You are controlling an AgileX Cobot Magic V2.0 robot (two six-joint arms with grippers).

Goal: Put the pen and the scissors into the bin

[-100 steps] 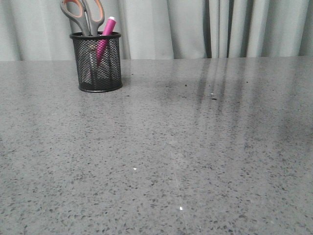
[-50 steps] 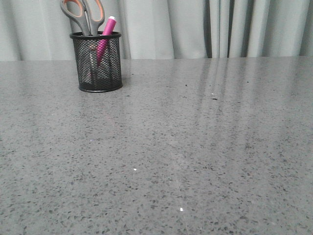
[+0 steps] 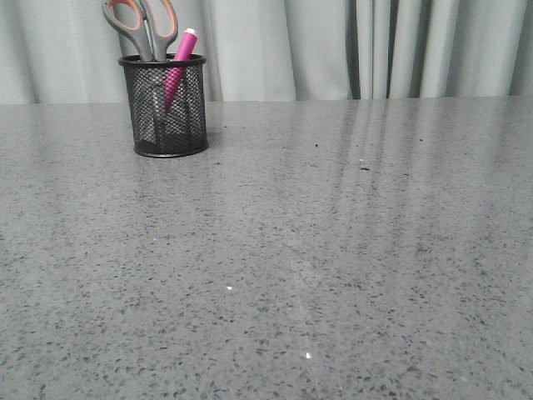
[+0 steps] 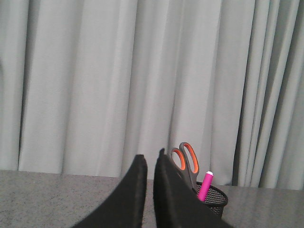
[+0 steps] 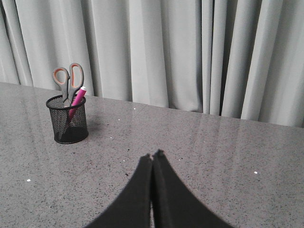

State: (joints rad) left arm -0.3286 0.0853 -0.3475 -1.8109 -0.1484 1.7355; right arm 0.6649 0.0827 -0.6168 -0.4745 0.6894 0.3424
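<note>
The black mesh bin (image 3: 163, 125) stands at the far left of the grey table. The scissors (image 3: 141, 23) stand in it, blades down, with the grey and orange handles above the rim. The pink pen (image 3: 178, 60) leans inside it, white tip up. Neither gripper shows in the front view. My left gripper (image 4: 151, 159) is shut and empty, held off the table, with the bin (image 4: 219, 202), the scissors (image 4: 188, 161) and the pen (image 4: 205, 186) just behind its fingers. My right gripper (image 5: 155, 155) is shut and empty, well away from the bin (image 5: 69, 126).
The speckled grey table (image 3: 316, 250) reaches back to a pale grey curtain (image 3: 333, 46) along its far edge. A few small white and dark specks lie on the tabletop.
A faint shadow over the right part of the table has faded. The bin, scissors and pen have not moved.
</note>
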